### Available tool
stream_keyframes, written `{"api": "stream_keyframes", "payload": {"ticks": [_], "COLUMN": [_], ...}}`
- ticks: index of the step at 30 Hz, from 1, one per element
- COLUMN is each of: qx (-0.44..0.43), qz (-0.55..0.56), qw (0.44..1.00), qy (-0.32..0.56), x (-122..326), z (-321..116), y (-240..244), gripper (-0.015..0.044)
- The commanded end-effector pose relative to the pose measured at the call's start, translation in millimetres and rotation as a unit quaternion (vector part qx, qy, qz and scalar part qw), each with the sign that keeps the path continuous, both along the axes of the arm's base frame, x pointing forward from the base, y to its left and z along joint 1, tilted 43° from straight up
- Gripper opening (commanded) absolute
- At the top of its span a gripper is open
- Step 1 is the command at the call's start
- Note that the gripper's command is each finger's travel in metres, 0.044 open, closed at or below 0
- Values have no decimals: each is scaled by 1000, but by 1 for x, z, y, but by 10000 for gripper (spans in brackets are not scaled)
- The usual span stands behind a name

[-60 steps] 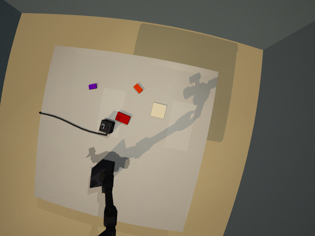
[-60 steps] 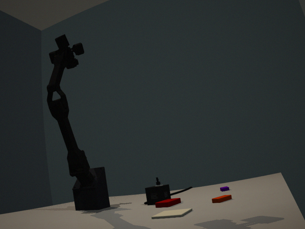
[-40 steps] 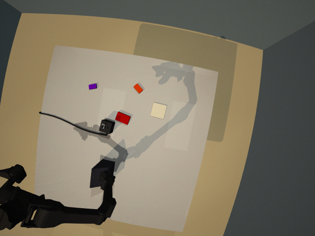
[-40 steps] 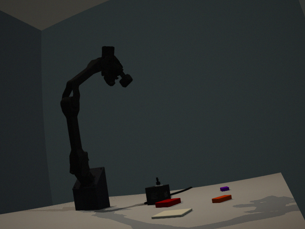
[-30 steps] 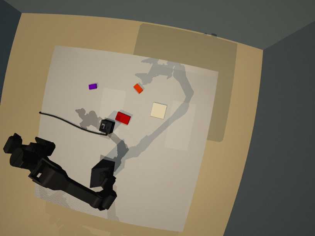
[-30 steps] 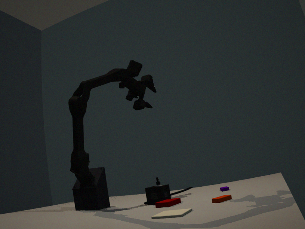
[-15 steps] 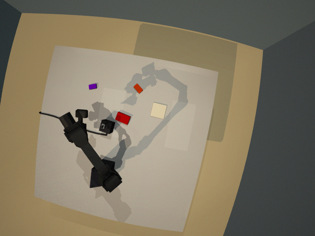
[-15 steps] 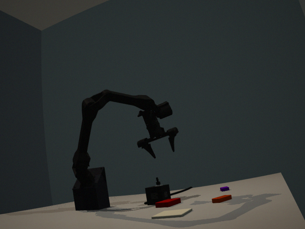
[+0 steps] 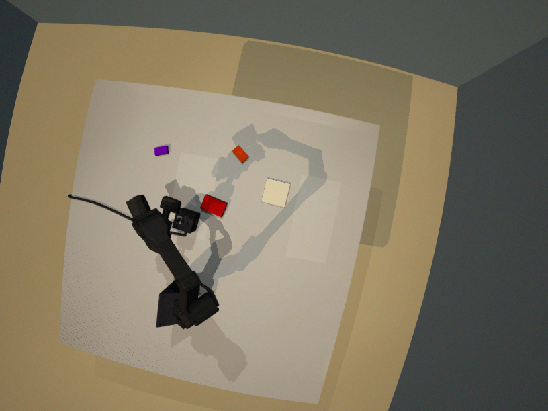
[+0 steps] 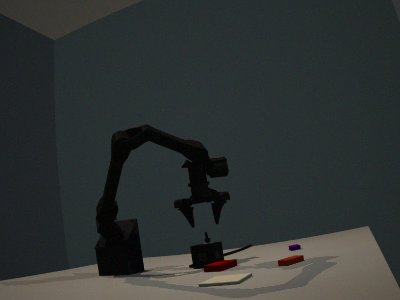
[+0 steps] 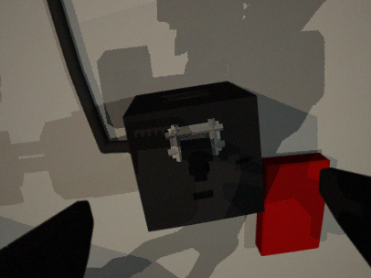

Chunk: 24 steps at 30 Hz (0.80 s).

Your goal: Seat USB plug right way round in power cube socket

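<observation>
Exterior view, gripper: black, pointing down, its fingertips [image 10: 216, 221] above the cube and apart from the plug
Jaws: wide open, with nothing between them
Plug: a small black USB plug [image 10: 207, 239] [image 11: 199, 163], sticking up from the top of the cube; I cannot tell which way round it is
Power cube: a black box [image 9: 193, 221] [image 10: 207, 256] [image 11: 160, 199], sitting on the pale table [image 9: 274, 314] [image 10: 354, 246] [image 11: 27, 26]
Metal bit: a light grey piece [image 11: 196, 128] on top of the cube, by the plug
Cable: a long, thin black cord [image 9: 103, 204] [image 10: 238, 249] [image 11: 75, 62] near the cube, bending away over the table
Red block: a flat box shape [image 9: 213, 205] [image 10: 220, 265] [image 11: 292, 208], lying just beside the cube
Orange block: a small flat piece [image 9: 240, 154] [image 10: 290, 260], away from the cube
Purple block: a little piece [image 9: 161, 150] [image 10: 294, 247], well apart from the orange one
Cream square: a thin, flat slab [image 9: 275, 192] [image 10: 225, 280], lying on the table
Arm: black and bent [image 9: 173, 255] [image 10: 113, 179], reaching over to the cube
</observation>
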State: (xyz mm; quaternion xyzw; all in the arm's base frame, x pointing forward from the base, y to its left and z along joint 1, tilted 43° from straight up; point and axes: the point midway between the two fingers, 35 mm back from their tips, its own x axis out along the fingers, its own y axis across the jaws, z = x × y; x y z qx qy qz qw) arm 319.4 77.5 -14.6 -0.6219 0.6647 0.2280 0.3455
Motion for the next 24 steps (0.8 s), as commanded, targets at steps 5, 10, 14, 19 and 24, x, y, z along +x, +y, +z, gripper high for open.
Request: {"api": "stream_keyframes", "payload": {"ticks": [5, 10, 14, 19, 24], "qx": [-3, -3, -3, -4, -4], "qz": [-2, -2, -2, -2, -2], "qw": [1000, 1000, 1000, 1000, 1000], "qy": [-2, -2, -2, -2, -2], "x": [0, 0, 0, 0, 0], "z": [-5, -9, -11, -15, -19], "y": [-7, -11, -14, -17, -20], "gripper": [440, 440, 440, 440, 440]}}
